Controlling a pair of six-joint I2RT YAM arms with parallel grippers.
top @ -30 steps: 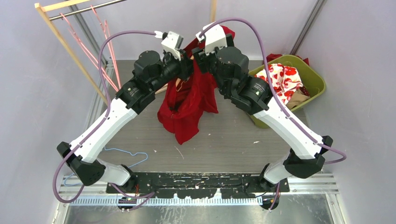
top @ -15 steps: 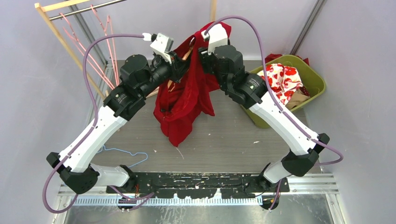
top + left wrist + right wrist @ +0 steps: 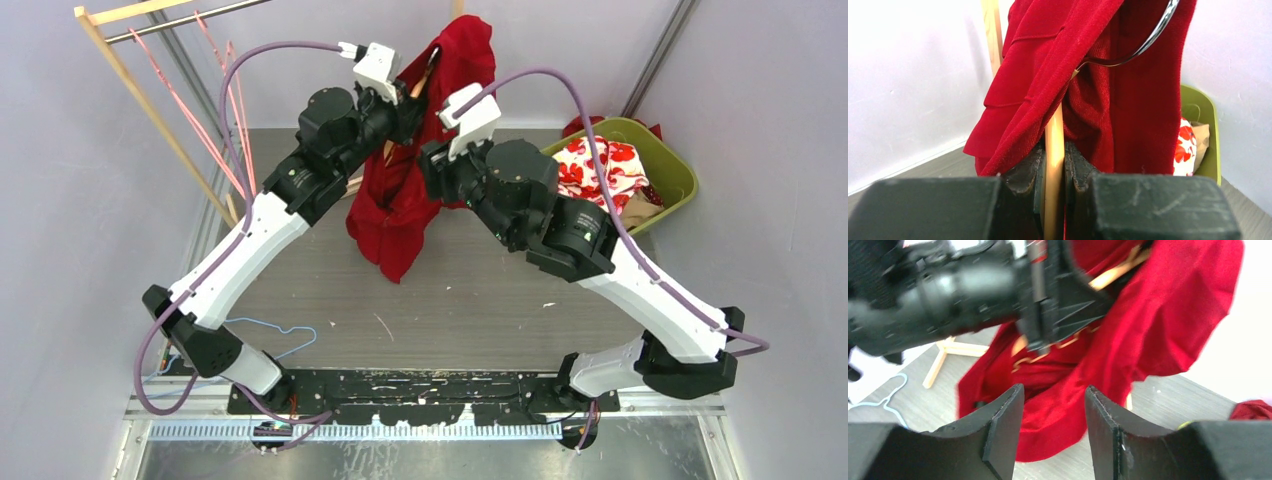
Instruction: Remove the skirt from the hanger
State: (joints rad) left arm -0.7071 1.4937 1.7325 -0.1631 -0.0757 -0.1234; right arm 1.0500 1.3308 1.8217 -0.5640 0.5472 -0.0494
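The left gripper (image 3: 1054, 156) pinches the smooth wooden hanger (image 3: 1054, 125); the right gripper (image 3: 1054, 391) gapes empty beside the ribbed red skirt (image 3: 400, 215), above the grey table (image 3: 480, 300).

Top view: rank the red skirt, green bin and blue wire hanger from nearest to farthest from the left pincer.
1. The red skirt, hanging right against the left pincer.
2. The green bin, off to the right.
3. The blue wire hanger, lying flat at the near left.
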